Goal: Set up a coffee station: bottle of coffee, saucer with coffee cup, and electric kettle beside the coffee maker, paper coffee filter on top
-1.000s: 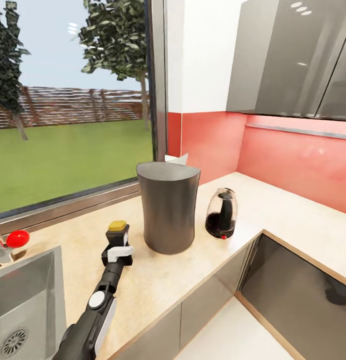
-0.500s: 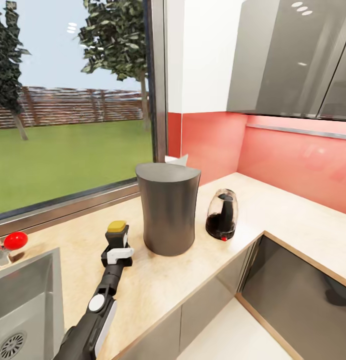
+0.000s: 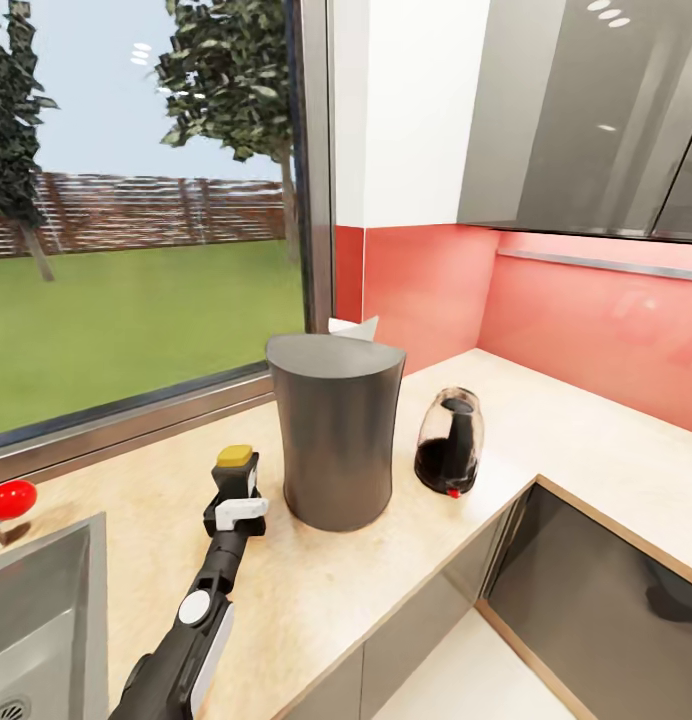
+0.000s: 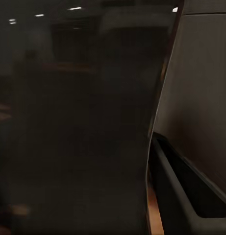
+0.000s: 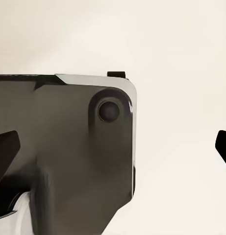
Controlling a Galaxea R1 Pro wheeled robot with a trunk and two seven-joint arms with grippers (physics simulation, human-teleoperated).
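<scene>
Beige counter [image 3: 546, 420] runs under a wide garden window and turns the corner below a red backsplash. At nine o'clock in the head view lie a steel sink [image 3: 46, 600] and a red knob [image 3: 10, 497]. Toward seven o'clock the left hand [image 3: 236, 478] holds a small yellow-capped thing, seemingly the bottle of coffee [image 3: 235, 458], just beside the tall grey coffee maker [image 3: 335, 430], whose top shows a white filter tip [image 3: 356, 325]. At three o'clock of it stands the electric kettle [image 3: 449, 443]. The bottle step looks nearly done; next comes lowering and releasing beside the machine. Only the left wrist view shows the machine's dark wall [image 4: 78, 122] up close. The right wrist view shows white floor and a dark panel; the right hand's spread I cannot tell.
</scene>
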